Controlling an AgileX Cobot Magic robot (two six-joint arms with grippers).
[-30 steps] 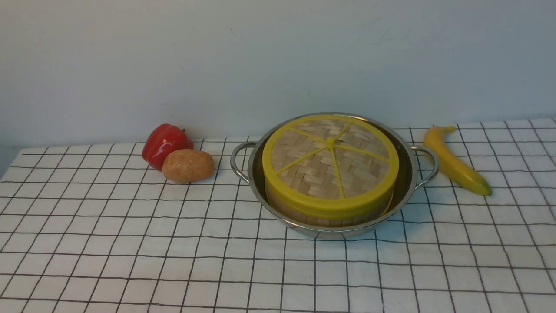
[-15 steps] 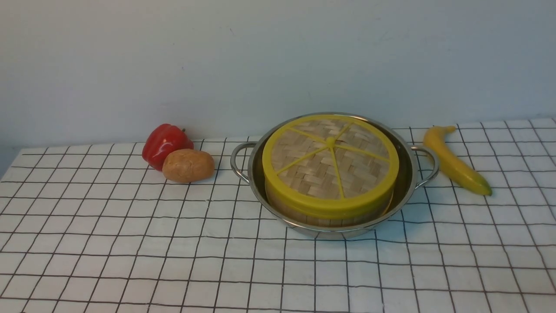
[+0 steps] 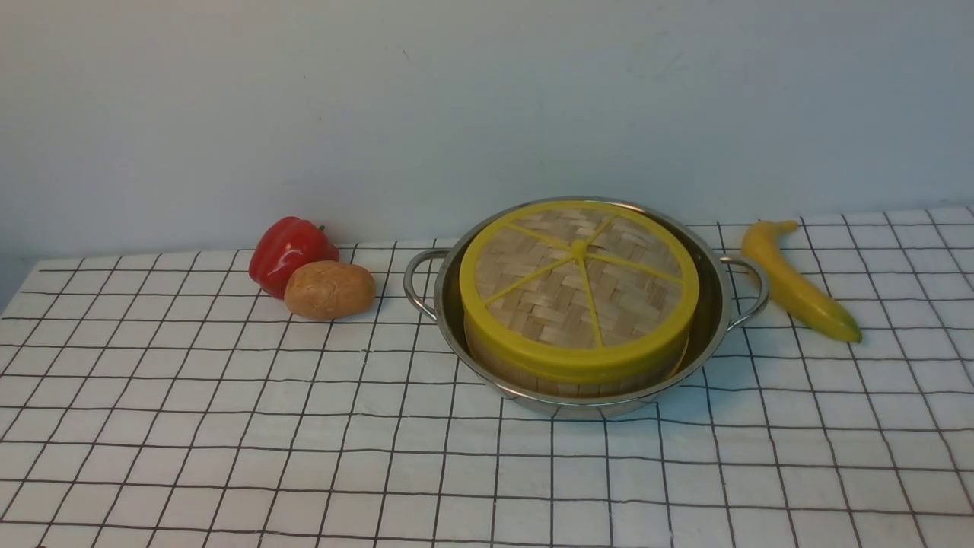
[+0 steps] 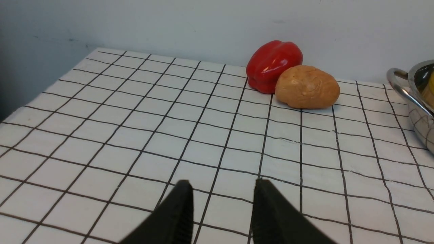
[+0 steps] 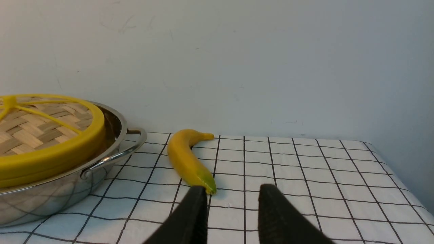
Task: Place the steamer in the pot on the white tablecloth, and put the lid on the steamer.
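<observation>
- The left gripper (image 4: 222, 184) has its jaws parted with only cloth showing between them, gripping nothing; it hangs low over the white tablecloth (image 3: 228, 426).
- The right gripper (image 5: 232, 191) is likewise parted and empty, well above the cloth and well short of the banana (image 5: 188, 159).
- In the front view neither arm shows; the near half of the cloth lies open.
- The pot (image 3: 715, 304) sits at centre, the steamer (image 3: 578, 380) inside it, the lid (image 3: 578, 289) on top.
- From the pot, the potato (image 3: 329, 289) and red pepper (image 3: 289, 251) lie at 9 o'clock, the banana at 3 o'clock.
</observation>
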